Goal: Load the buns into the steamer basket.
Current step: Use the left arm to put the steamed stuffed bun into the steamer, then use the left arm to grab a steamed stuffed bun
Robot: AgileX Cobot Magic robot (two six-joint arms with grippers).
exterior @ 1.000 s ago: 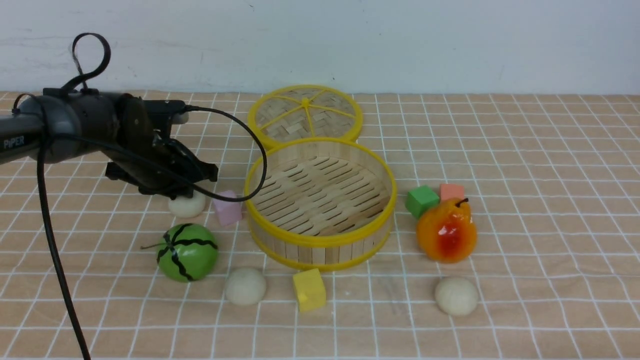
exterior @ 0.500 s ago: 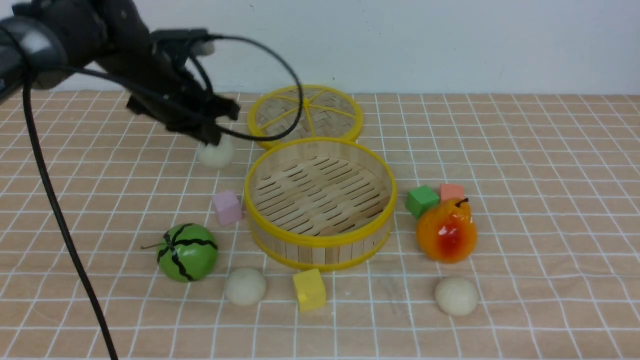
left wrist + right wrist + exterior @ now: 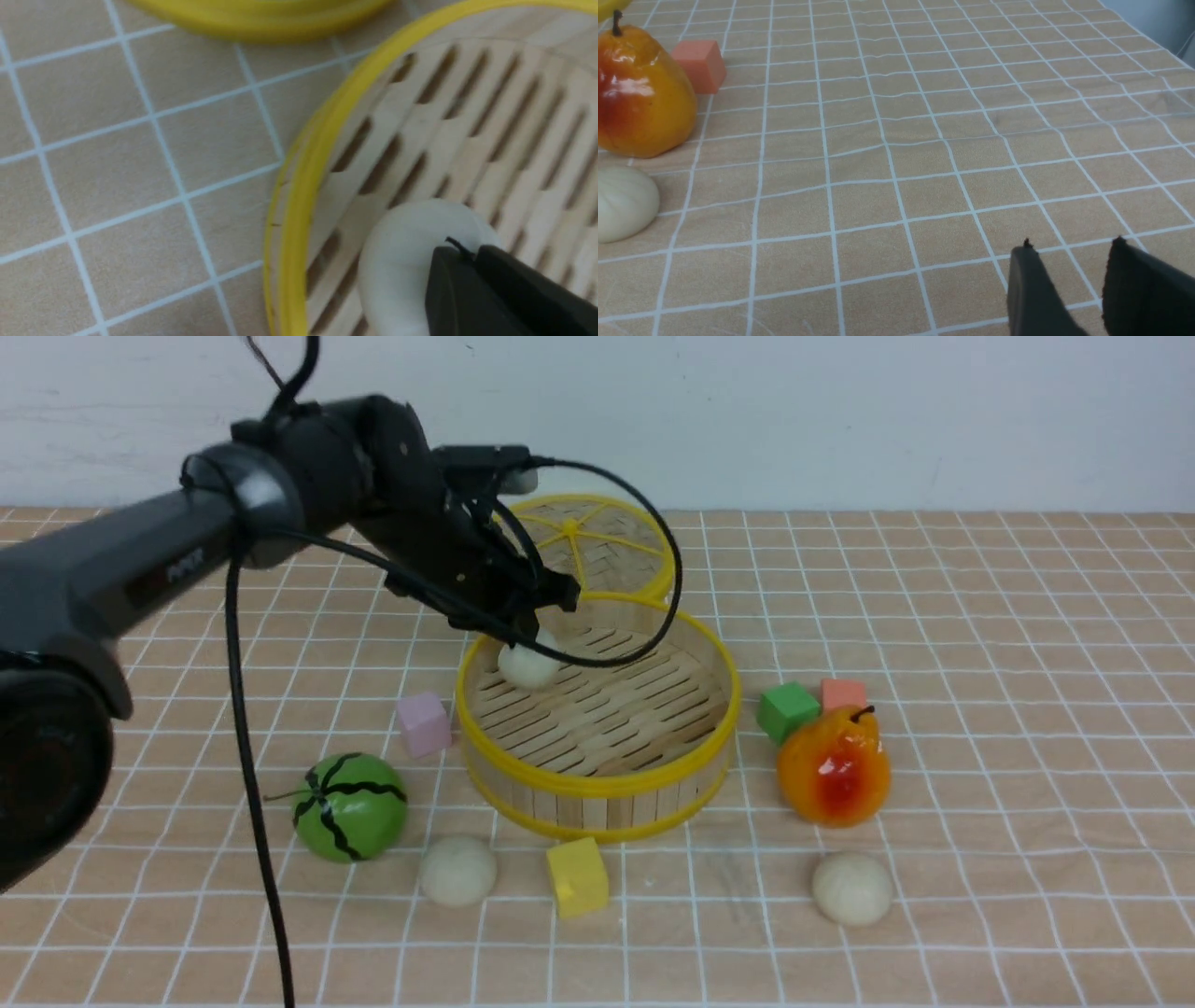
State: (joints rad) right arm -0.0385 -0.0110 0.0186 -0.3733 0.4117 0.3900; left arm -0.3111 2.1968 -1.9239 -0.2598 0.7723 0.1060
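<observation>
My left gripper (image 3: 526, 633) is shut on one cream-white bun (image 3: 528, 665) and holds it inside the rim of the steamer basket (image 3: 597, 786), over the left part of the slatted floor. In the left wrist view the bun (image 3: 397, 266) sits between the dark fingers (image 3: 448, 289), just inside the basket's yellow rim (image 3: 299, 219). A second bun (image 3: 457, 870) lies on the cloth in front of the basket on the left. A third bun (image 3: 851, 889) lies at the front right and also shows in the right wrist view (image 3: 623, 203). My right gripper (image 3: 1071, 247) is open and empty above bare cloth.
A flat woven lid (image 3: 597, 546) lies behind the basket. A green striped melon (image 3: 350, 805) and a pink cube (image 3: 425, 722) are left of it, a yellow cube (image 3: 577, 875) in front. A green cube (image 3: 787, 710), an orange cube (image 3: 844, 693) and a pear (image 3: 834, 765) stand right.
My left gripper lifted the bun from the cloth by the pink cube, carried it up and to the right, and now holds it low over the basket's floor.
</observation>
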